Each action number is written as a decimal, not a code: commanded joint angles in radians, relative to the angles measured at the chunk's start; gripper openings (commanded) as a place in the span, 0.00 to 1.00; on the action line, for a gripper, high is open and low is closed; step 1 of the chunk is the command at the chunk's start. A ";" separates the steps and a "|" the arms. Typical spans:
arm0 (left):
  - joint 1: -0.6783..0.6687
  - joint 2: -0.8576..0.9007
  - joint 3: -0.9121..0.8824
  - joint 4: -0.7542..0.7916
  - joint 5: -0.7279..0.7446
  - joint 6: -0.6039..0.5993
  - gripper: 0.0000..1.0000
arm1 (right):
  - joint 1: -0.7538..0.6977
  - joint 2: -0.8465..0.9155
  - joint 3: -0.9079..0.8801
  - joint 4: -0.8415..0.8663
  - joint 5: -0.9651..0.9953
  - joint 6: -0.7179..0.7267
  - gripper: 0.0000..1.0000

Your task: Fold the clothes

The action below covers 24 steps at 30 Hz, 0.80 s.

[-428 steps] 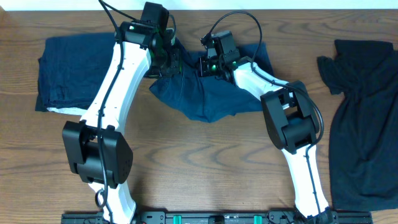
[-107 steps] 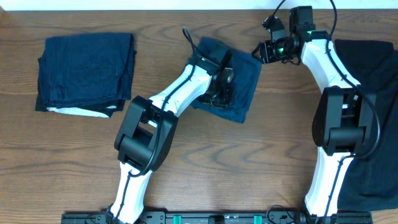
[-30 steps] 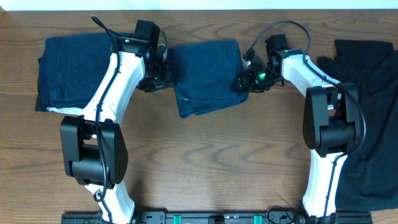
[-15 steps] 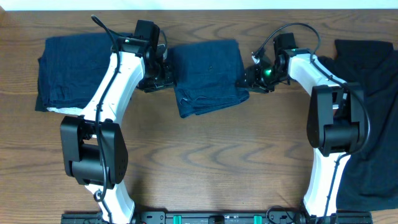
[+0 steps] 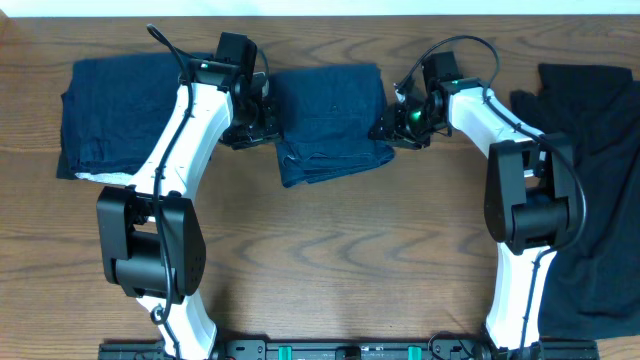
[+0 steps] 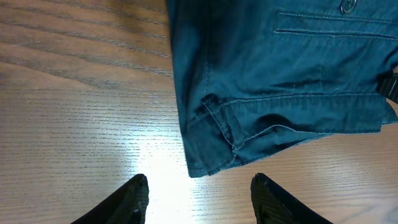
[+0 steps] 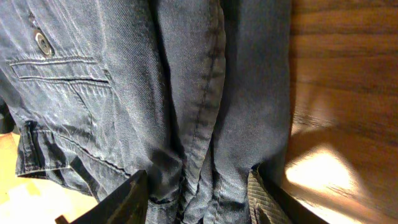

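A folded denim garment [image 5: 330, 120], dark navy with stitched seams, lies at the top centre of the overhead view on the wooden table [image 5: 350, 260], with one arm at each side of it. The left gripper [image 5: 265, 122] sits at the garment's left edge. In the left wrist view its fingers [image 6: 134, 199] stand apart over bare wood with nothing between them, and the hemmed lower corner of the denim [image 6: 280, 74] lies just ahead of the fingertips.

The right gripper [image 5: 390, 125] is at the garment's right edge. In the right wrist view its jaws are also spread and straddle the folded edge. Loose ridges of denim [image 7: 155, 93] run down between the two fingers, the fabric resting on the table. A button [image 7: 42, 43] and a stitched pocket show at the upper left of that view.

Two more pieces of clothing lie aside. A folded navy piece [image 5: 135, 115] is at the upper left, just beyond the left arm. A black garment [image 5: 590, 180] is spread loosely down the right edge.
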 commanded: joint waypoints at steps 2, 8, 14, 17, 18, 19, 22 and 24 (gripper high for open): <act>0.000 0.013 -0.005 -0.006 0.005 -0.005 0.55 | 0.015 0.006 -0.008 0.033 -0.067 0.051 0.50; 0.000 0.013 -0.005 -0.006 0.005 -0.005 0.55 | -0.024 0.006 -0.008 0.050 -0.167 0.129 0.49; 0.000 0.013 -0.005 -0.006 0.005 -0.005 0.55 | -0.039 0.006 -0.008 0.063 -0.239 0.129 0.49; 0.000 0.013 -0.005 -0.006 0.005 -0.005 0.55 | -0.039 0.006 0.000 0.069 -0.251 0.129 0.50; 0.000 0.013 -0.005 -0.006 0.005 -0.005 0.55 | -0.039 0.006 0.002 0.076 -0.251 0.128 0.50; 0.000 0.013 -0.005 -0.006 0.005 -0.005 0.55 | -0.039 0.006 0.002 0.083 -0.251 0.129 0.50; 0.000 0.013 -0.005 -0.005 0.005 -0.005 0.55 | -0.031 0.006 0.002 0.090 -0.235 0.129 0.52; 0.000 0.013 -0.005 -0.006 0.005 -0.005 0.55 | -0.024 0.006 0.002 0.082 -0.183 0.129 0.54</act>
